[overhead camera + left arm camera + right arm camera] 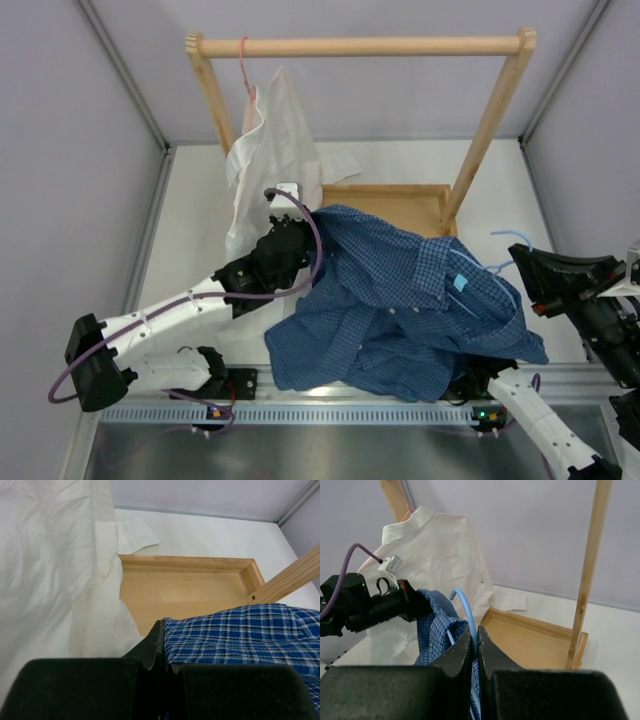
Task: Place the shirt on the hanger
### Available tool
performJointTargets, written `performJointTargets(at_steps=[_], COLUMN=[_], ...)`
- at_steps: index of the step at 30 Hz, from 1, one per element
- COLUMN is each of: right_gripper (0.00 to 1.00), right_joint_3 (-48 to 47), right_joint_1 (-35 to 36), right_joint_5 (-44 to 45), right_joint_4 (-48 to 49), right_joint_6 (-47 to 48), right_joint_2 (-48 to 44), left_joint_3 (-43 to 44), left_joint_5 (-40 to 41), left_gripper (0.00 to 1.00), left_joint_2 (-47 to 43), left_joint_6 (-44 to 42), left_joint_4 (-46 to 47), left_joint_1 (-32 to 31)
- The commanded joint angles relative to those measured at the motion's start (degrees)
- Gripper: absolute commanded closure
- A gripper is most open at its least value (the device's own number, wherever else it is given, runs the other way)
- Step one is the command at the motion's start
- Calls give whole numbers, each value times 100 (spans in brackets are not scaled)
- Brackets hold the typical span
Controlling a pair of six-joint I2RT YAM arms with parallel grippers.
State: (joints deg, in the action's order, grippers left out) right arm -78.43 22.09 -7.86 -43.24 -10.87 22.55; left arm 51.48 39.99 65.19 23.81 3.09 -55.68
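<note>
The dark blue checked shirt (400,310) hangs spread between my two arms above the table, its light blue neck label facing up at the right. My left gripper (300,232) is shut on the shirt's upper left edge; the wrist view shows the checked cloth (240,635) pinched between the jaws. My right gripper (528,268) is shut on the light-blue wire hanger (468,615) just below its hook. The hook (508,236) sticks out past the shirt's right side. The hanger's lower part shows in the shirt's neck opening, and only its ends are hidden.
A wooden rack (360,46) stands at the back with a white shirt (270,150) on a pink hanger (243,62). A shallow wooden tray (400,205) forms its base, partly under the blue shirt. Grey walls close in on both sides.
</note>
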Motion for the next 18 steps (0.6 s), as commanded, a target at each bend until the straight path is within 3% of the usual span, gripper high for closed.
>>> performJointTargets(at_steps=[1, 12, 14, 15, 16, 17, 18], right_gripper=[100, 100, 100, 100, 100, 100, 100], right_joint_3=[-199, -374, -453, -514, -646, -716, -778], right_joint_1=[181, 411, 419, 411, 410, 410, 419], right_joint_5=[575, 487, 434, 417, 417, 417, 408], right_joint_4=[18, 114, 184, 202, 211, 202, 202], right_joint_6=[112, 120, 164, 217, 243, 261, 287], right_joint_2=[-75, 258, 346, 399, 522, 584, 645], left_joint_3=[81, 361, 502, 581, 747, 827, 915], left_joint_5=[300, -639, -1409, -1719, -1966, -2247, -2954], left_gripper=[100, 99, 77, 57, 10, 2, 2], left_joint_2=[29, 64, 3, -110, -181, -269, -348], left_joint_6=[545, 599, 449, 301, 238, 177, -59], left_joint_4=[-474, -564, -564, -555, -555, -547, -520], left_joint_1=[215, 409, 409, 409, 383, 374, 365])
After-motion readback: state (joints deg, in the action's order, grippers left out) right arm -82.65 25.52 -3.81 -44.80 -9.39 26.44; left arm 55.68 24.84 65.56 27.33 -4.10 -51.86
